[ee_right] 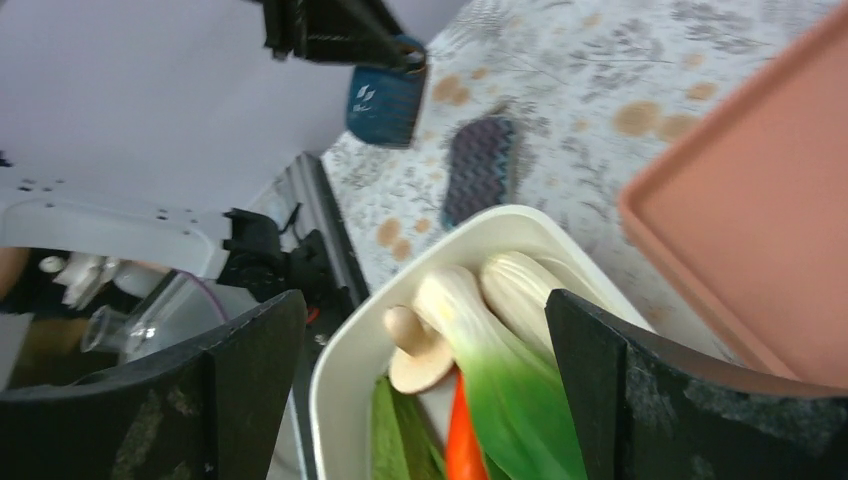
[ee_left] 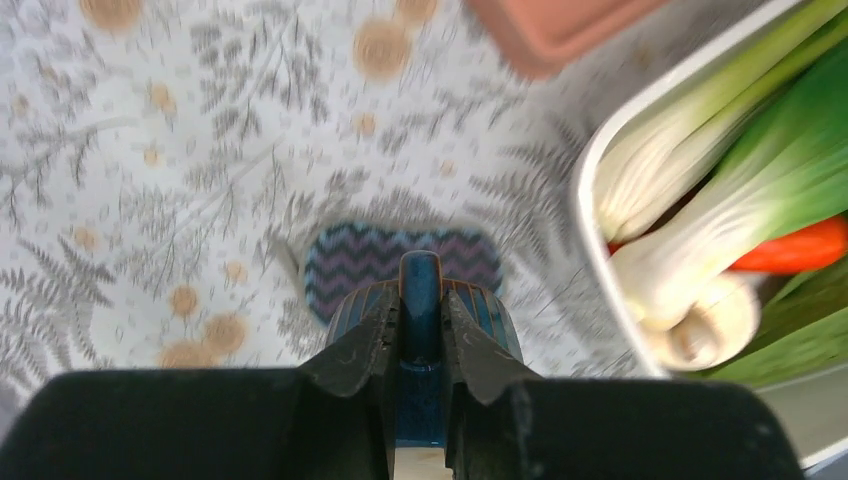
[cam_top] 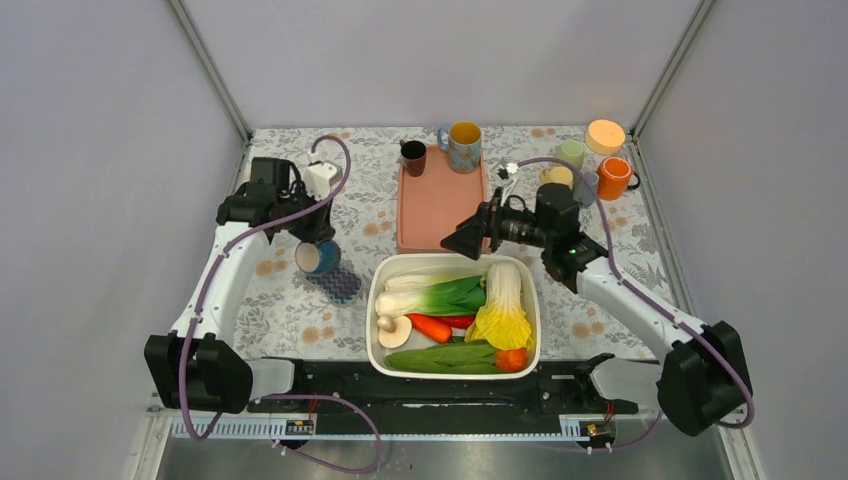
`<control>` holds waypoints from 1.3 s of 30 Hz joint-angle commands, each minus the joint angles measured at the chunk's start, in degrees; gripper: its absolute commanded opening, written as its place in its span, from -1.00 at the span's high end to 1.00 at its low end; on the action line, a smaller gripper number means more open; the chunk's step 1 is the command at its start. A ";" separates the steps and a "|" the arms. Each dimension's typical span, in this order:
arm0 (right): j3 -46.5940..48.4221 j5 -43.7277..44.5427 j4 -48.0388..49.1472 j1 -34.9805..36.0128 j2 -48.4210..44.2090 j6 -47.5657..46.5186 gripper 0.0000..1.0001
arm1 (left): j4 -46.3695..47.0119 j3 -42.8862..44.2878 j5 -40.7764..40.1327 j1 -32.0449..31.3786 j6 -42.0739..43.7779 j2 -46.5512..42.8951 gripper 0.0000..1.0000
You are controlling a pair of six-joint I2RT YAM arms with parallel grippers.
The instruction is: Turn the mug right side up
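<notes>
A dark blue mug [cam_top: 318,257] hangs in the air over the left part of the table, above a zigzag-patterned pad [cam_top: 341,283]. My left gripper [cam_top: 312,233] is shut on its handle [ee_left: 421,290]; the mug body [ee_left: 490,315] shows behind my fingers, the pad [ee_left: 400,258] below it. In the top view the mug is tilted, its pale inside facing the camera. The right wrist view shows the mug [ee_right: 386,103] held above the pad [ee_right: 479,163]. My right gripper [cam_top: 462,238] is open and empty, above the corner of the pink tray [cam_top: 436,200] and the white tub [cam_top: 383,280].
The white tub [ee_right: 345,350] holds bok choy, carrots, a mushroom and greens. The pink tray carries a dark brown cup [cam_top: 413,157] and a blue mug with a yellow inside [cam_top: 463,146]. Several cups, one orange [cam_top: 612,177], stand at the back right.
</notes>
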 commanded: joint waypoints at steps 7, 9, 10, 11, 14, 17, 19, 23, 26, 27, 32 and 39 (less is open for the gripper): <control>4.70 1.76 31.88 9.76 15.65 20.13 -0.99 | 10.21 15.00 25.22 -0.26 -20.71 0.35 1.00; 5.34 1.35 38.47 11.36 17.57 22.76 -0.99 | 10.87 16.67 27.86 -1.50 -22.31 0.14 1.00; 5.80 1.11 40.07 12.05 18.44 23.67 -0.99 | 11.12 17.33 28.38 -2.19 -22.76 0.08 1.00; 6.28 1.17 41.23 12.54 19.14 24.39 -0.99 | 11.30 17.87 29.17 -2.87 -22.85 -0.07 1.00; 7.80 1.86 42.80 13.85 20.77 25.21 -0.99 | 11.32 19.20 30.19 -5.03 -22.92 0.14 1.00; 9.28 1.20 43.70 15.50 22.05 25.56 -0.97 | 11.28 20.11 31.82 -6.34 -22.92 0.71 1.00; 10.20 1.15 43.15 16.44 23.04 25.90 -0.95 | 11.24 20.82 32.82 -6.97 -24.85 1.09 1.00; 11.61 -0.80 46.34 18.29 24.97 29.39 -0.82 | 13.32 21.01 34.71 -8.13 -28.47 1.14 1.00; 13.39 -3.18 49.90 19.52 25.35 31.64 -0.36 | 17.65 19.03 36.32 -8.40 -32.42 0.56 1.00; 13.74 -3.39 50.37 19.76 25.15 31.72 -0.16 | 18.90 18.63 36.32 -8.43 -33.21 0.55 1.00; 12.02 -0.12 44.45 19.85 20.90 24.13 1.00 | 19.32 17.22 34.42 -8.24 -32.63 0.54 1.00; 21.45 16.89 -4.21 19.49 15.02 -9.84 1.00 | 15.29 17.91 15.06 -2.27 -30.15 -0.71 -0.98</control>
